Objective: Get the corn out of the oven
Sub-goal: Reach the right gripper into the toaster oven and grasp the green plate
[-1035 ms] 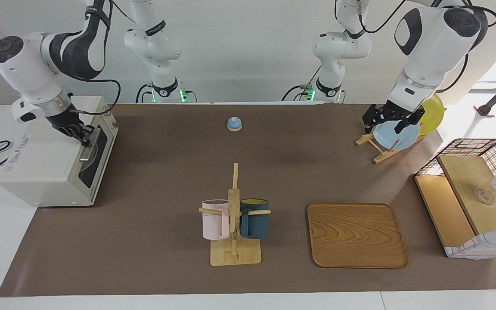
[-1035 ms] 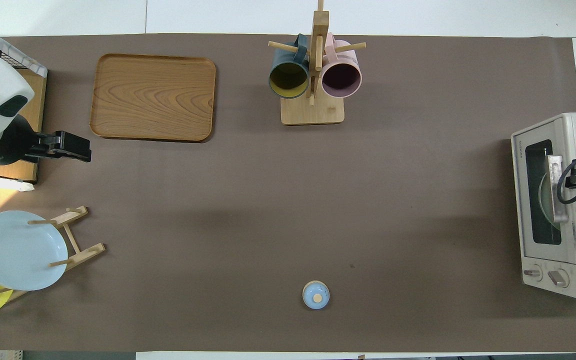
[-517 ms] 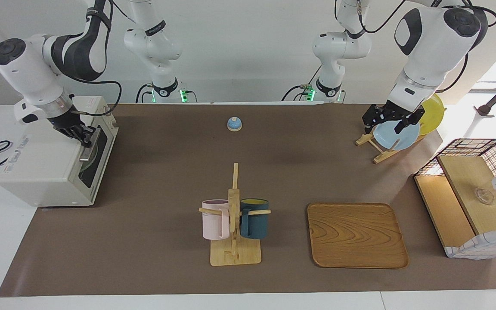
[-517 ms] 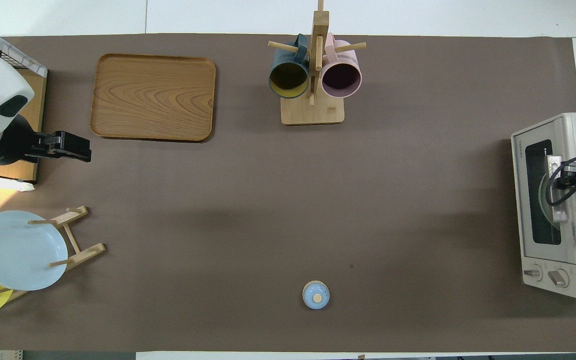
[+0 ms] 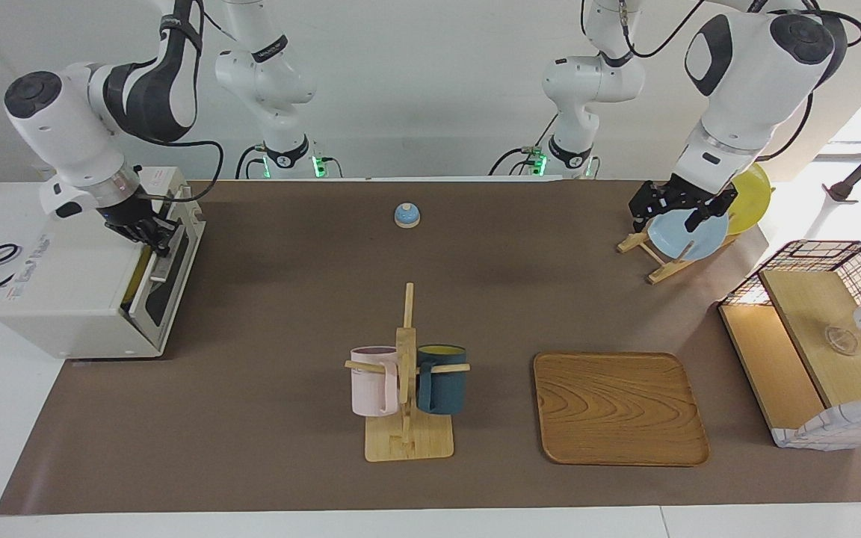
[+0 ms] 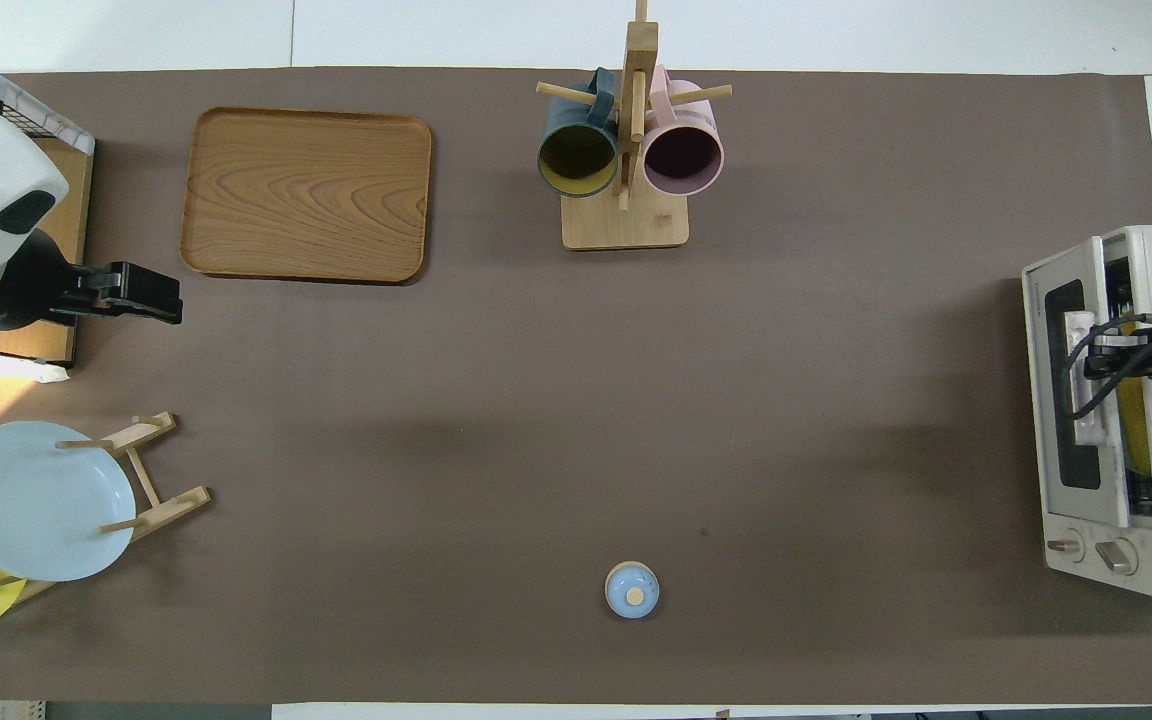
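The cream-white oven [image 5: 64,299] stands at the right arm's end of the table, its dark glass door [image 5: 169,276] tilted open a crack at the top. My right gripper [image 5: 154,233] is shut on the silver bar handle [image 6: 1086,400]. A strip of bright yellow, the corn [image 5: 134,278], shows in the gap behind the door; in the overhead view the corn [image 6: 1134,440] is mostly hidden. My left gripper [image 5: 673,211] waits open and empty beside the plate rack [image 5: 658,258].
A mug rack [image 5: 406,373] with a pink and a dark blue mug stands mid-table, a wooden tray [image 5: 619,407] beside it. A small blue bell [image 5: 406,215] sits nearer the robots. The plate rack holds a blue plate [image 5: 686,235] and a yellow plate [image 5: 752,198]. A wire-and-wood basket box [image 5: 819,336] is at the left arm's end.
My right gripper has moved toward the middle of the table with the handle, and the oven door has swung from closed to slightly open, showing yellow inside. The left arm has not moved.
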Controlling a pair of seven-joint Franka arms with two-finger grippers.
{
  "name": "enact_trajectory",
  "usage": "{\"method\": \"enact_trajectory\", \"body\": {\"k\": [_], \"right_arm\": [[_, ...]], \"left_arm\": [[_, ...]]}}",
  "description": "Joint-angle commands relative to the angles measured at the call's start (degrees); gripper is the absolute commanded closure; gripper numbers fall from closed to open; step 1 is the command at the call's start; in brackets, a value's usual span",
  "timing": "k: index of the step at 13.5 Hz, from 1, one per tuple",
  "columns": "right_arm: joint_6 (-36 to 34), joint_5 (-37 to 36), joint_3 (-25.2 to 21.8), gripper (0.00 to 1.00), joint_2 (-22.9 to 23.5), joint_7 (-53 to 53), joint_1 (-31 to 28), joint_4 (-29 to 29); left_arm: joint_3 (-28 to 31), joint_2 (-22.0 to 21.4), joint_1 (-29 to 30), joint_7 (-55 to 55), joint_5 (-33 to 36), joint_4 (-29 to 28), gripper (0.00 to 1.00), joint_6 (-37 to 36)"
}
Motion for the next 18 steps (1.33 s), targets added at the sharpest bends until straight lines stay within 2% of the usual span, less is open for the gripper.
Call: {"method": "enact_trajectory", "body": {"k": [1, 6, 9, 12, 18], "right_arm": [[8.15, -0.11, -0.08, 1.0, 1.17, -0.88, 0.85, -6.45], [14.39, -0.11, 0.01, 1.0, 6.96, -0.7, 2.96, -6.81], [20.55, -0.11, 0.1, 1.0, 6.8, -0.44, 6.46, -10.22], [24.33, -0.11, 0.1, 1.0, 9.16, -0.35, 6.56, -11.99], [24.69, 0.5, 0.27, 1.0, 11.37, 0.0, 7.26, -11.99]], "left_arm": [[-0.24, -1.07, 0.49, 0.84, -0.55, -0.73, 0.0, 0.38], [-0.24, -1.07, 0.49, 0.84, -0.55, -0.73, 0.0, 0.38], [-0.24, -1.07, 0.49, 0.84, -0.55, -0.73, 0.0, 0.38], [-0.24, -1.07, 0.49, 0.84, -0.55, -0.73, 0.0, 0.38], [-0.24, -1.07, 0.49, 0.84, -0.55, -0.73, 0.0, 0.38]]}}
